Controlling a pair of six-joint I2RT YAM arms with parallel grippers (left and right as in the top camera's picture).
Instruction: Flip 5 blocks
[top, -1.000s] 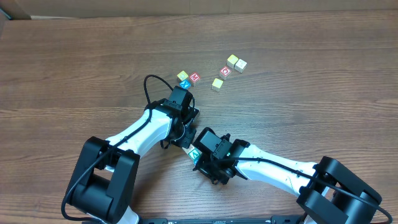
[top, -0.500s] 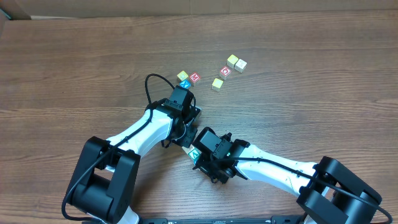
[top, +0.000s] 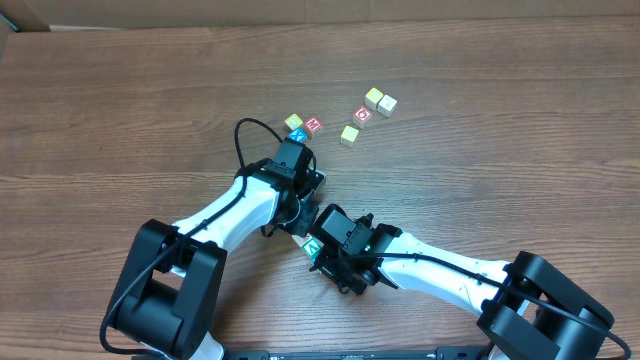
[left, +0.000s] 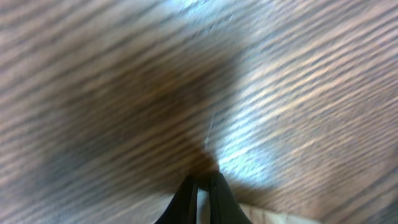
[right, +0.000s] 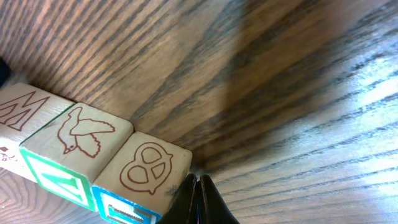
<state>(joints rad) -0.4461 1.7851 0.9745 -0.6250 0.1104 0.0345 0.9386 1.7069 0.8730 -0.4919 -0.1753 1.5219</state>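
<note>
- Jaws of left gripper (left: 201, 186) pressed together, empty, above the table (left: 124, 93).
- Tip of right gripper (right: 196, 186), likewise clenched, sits just beside the pretzel block (right: 146, 167) ending a three-block row.

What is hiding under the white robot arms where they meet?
A row of small wooden picture cubes: an M, a bird and a pretzel show close up. From above only a green-framed corner peeks out; the white robot arms cover the rest.

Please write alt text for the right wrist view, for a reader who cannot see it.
Three wooden blocks lie in a row on a table: letter block, bird block, pretzel block. The shut right pincer sits beside the pretzel block.
</note>
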